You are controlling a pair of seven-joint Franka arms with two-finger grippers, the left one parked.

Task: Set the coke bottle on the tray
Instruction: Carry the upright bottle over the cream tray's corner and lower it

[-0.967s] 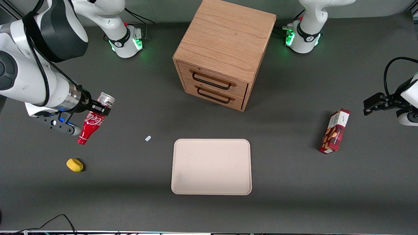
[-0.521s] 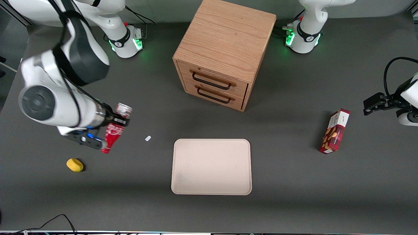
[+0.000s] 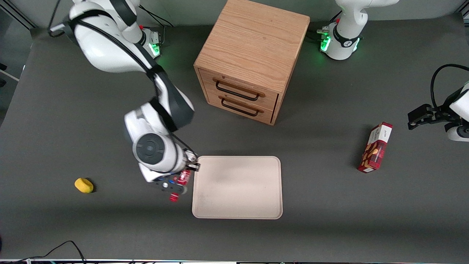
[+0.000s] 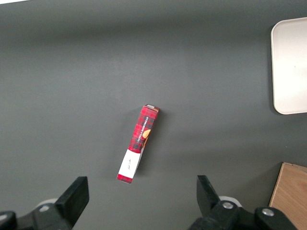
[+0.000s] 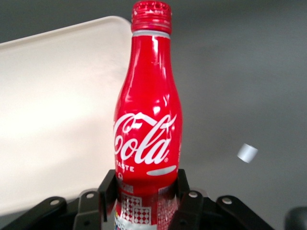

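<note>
My right gripper [image 3: 187,172] [image 5: 146,189] is shut on the lower body of the coke bottle [image 5: 147,124], a slim red bottle with white script and a red cap. The front view shows the bottle [image 3: 183,179] mostly hidden under the arm, held above the table with its cap [image 3: 173,198] pointing toward the camera. It hangs just beside the edge of the beige tray [image 3: 238,187] that faces the working arm's end. The tray [image 5: 53,115] shows bare in the wrist view. The tray's corner [image 4: 290,67] also appears in the left wrist view.
A wooden two-drawer cabinet [image 3: 253,58] stands farther from the camera than the tray. A red-and-white snack box [image 3: 375,147] [image 4: 139,143] lies toward the parked arm's end. A yellow object [image 3: 84,185] lies toward the working arm's end. A small white scrap [image 5: 247,153] lies on the table.
The right arm has carried the bottle sideways from the working arm's end of the table to the tray's edge, and nearer the camera. The grip has stayed shut on it.
</note>
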